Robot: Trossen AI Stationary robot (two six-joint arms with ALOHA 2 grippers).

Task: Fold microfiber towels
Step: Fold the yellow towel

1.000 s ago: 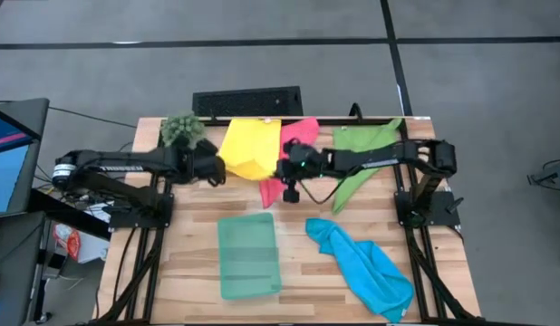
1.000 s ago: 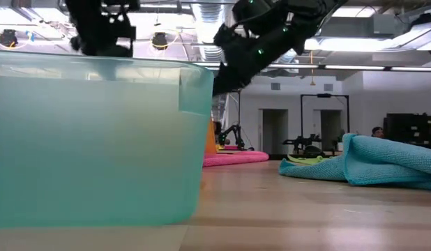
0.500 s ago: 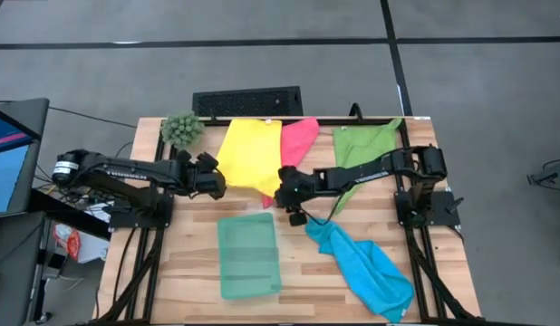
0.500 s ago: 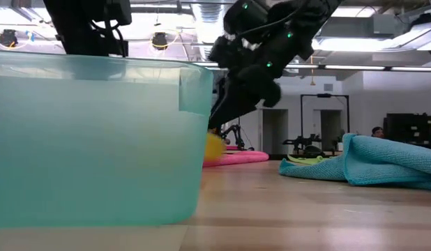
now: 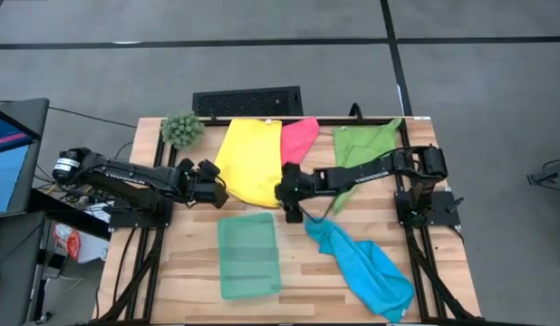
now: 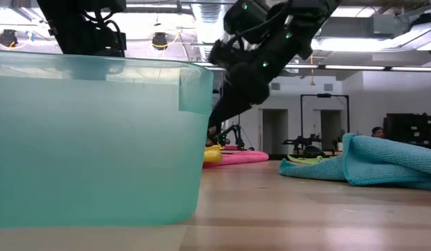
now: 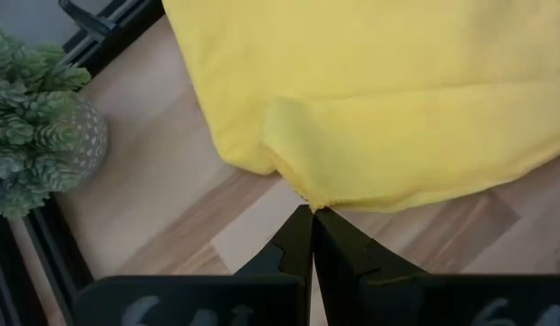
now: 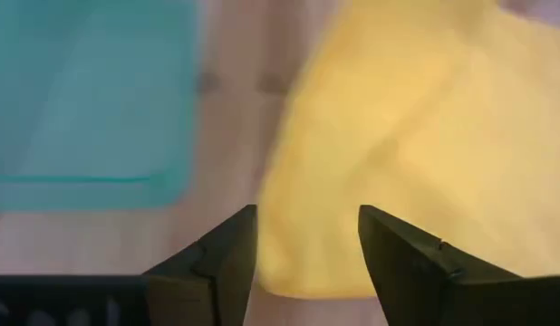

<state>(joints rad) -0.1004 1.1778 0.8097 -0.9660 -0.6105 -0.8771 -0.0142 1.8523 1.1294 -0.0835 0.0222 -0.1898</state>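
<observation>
The left end effector [image 7: 312, 217] is pressed together, its tips pinching the near corner of the yellow towel [image 5: 248, 163], which lies spread on the surface [image 5: 189, 272] between the two arms. The right end effector [image 8: 307, 244] stands spread with nothing between its fingers, poised just over the opposite lower corner of that towel.

Judging from this, the main hazard is an uneven fold: the left side holds cloth while the right side has none, so if the left arm pulls alone the towel would likely skew or drag toward the plant ball [image 5: 181, 129]. A soft corner could also slip out of so narrow a pinch. If the right end effector drops to regrasp, its fingers might catch the pink towel [image 5: 300, 138], whose edge touches the yellow one just beyond it, and lift both.

Room is tight around the right end effector: the teal tray [image 5: 248, 256] sits near on one side, the blue towel [image 5: 366, 267] lies bunched close beside it, and the green towel [image 5: 362, 149] passes under its arm. The left end effector has bare wood around it, with the surface's edge not far behind.
</observation>
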